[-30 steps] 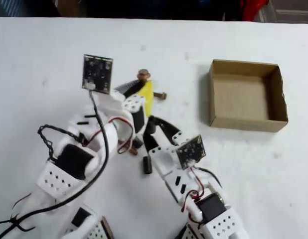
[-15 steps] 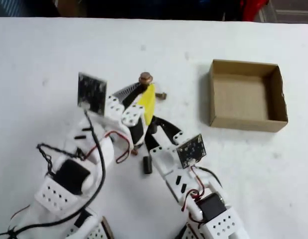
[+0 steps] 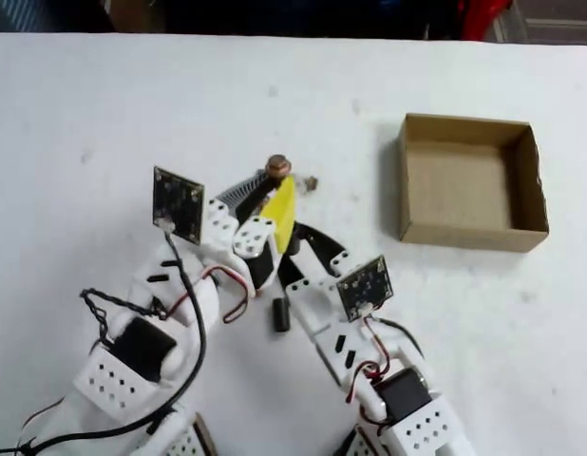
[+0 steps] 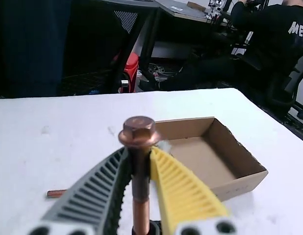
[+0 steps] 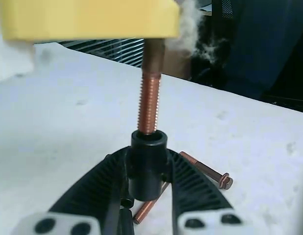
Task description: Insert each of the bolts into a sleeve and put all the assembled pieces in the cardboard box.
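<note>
Left gripper [image 4: 139, 161] clamps bolt [image 4: 138, 133], tip entering sleeve [image 5: 148, 147] gripped by right gripper [image 5: 146, 169].
Risk: slight tilt jams threads; cardboard box [image 3: 469, 233] at 3 o'clock.

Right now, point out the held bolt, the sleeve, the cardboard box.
held bolt [image 4: 140, 176]: left wrist view, on its shank.
sleeve [image 5: 149, 164]: right wrist view, on its outer wall.
cardboard box [image 3: 469, 235]: high view, on its near wall.
</note>
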You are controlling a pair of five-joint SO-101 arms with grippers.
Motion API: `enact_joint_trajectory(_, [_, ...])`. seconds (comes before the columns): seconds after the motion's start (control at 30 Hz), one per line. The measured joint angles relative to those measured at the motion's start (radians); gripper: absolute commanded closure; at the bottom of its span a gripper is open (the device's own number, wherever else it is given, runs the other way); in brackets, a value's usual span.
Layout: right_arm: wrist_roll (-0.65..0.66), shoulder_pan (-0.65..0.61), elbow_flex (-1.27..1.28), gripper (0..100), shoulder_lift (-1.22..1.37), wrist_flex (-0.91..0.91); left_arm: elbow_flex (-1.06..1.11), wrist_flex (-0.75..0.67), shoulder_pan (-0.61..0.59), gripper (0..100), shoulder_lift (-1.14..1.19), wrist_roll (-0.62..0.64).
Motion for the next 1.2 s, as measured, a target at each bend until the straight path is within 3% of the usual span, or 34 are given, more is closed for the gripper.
enact_joint_trajectory(0.63, [0.000,0.002,0.000,98.2,0.000,0.000,0.008,-0.011,0.054,98,-0.002,0.000])
enact_joint_trajectory(1.2, [0.000,0.000,0.000,98.2,0.000,0.000,0.008,-0.011,0.017,98,-0.002,0.000])
